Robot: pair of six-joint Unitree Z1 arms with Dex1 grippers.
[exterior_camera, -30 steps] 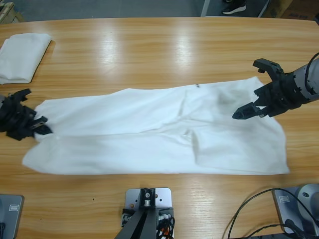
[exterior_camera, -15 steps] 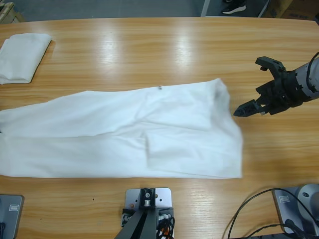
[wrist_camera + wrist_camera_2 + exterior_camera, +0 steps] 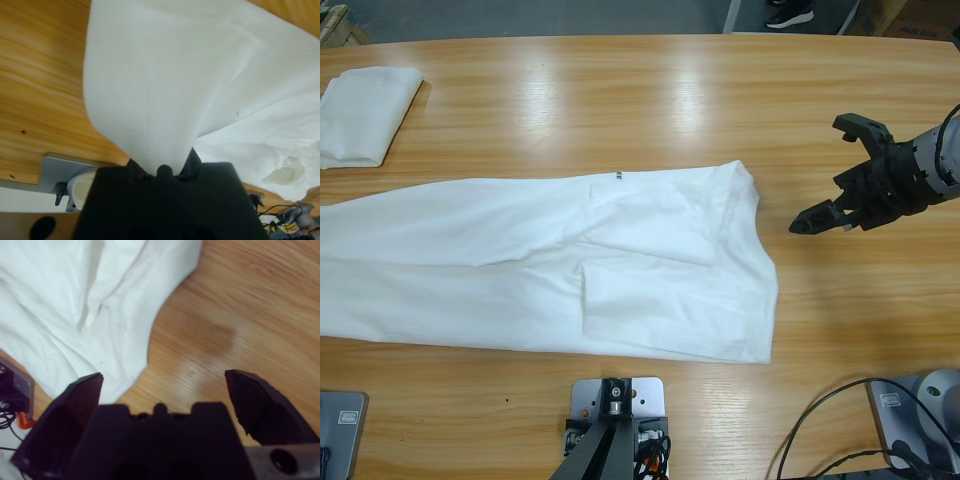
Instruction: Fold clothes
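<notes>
I read this as a lab: long wooden tabletop (image 3: pixel 650 100), cables (image 3: pixel 840 420) at its edge, grey floor (image 3: pixel 570 15) beyond.

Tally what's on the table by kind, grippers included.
White garments: 2, the spread shirt and a folded cloth
Grippers: 2, the left gripper and the right gripper
Total: 4

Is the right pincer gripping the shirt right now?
No, the right pincer hangs open over bare table, clear of the shirt.
</notes>
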